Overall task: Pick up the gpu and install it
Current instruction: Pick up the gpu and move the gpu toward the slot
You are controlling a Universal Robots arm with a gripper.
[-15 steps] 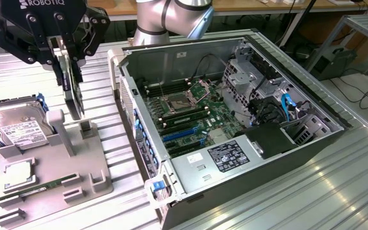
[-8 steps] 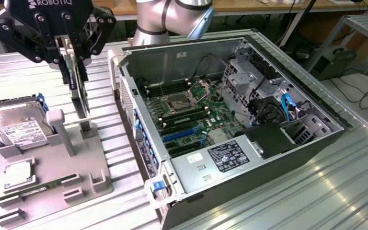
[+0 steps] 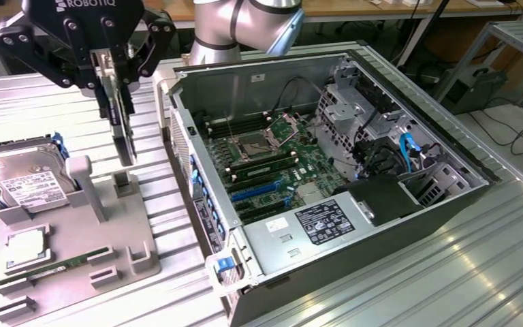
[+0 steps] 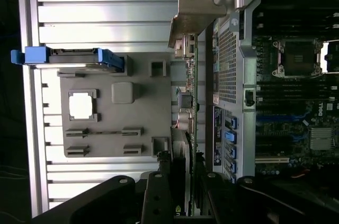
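Table of ribbed metal slats carries everything. On it lies one open computer case on its side, its motherboard facing up; in the wrist view its perforated back panel shows just beside the held card.

One silver arm comes in from the far edge of the table, behind the case. Its wrist is turned so the black gripper points straight down, at the exterior view's left of the case and above the tray. The jaws are closed on the upper part of the one graphics card, one finger on each flat face. In the wrist view the gripper clamps the card seen edge-on.

The card hangs upright with its long side horizontal. It is lifted clear of the tray, and its lower edge sits high above the grey posts there. Its silver bracket is at the end away from the fingers.

One grey tray lies flat beside the case, also seen from above in the wrist view. It holds three parts. One hard drive with a white label and blue side rails stands tilted at its far end. One square processor chip lies flat in a recess. One slim green memory stick lies in a groove near the front.
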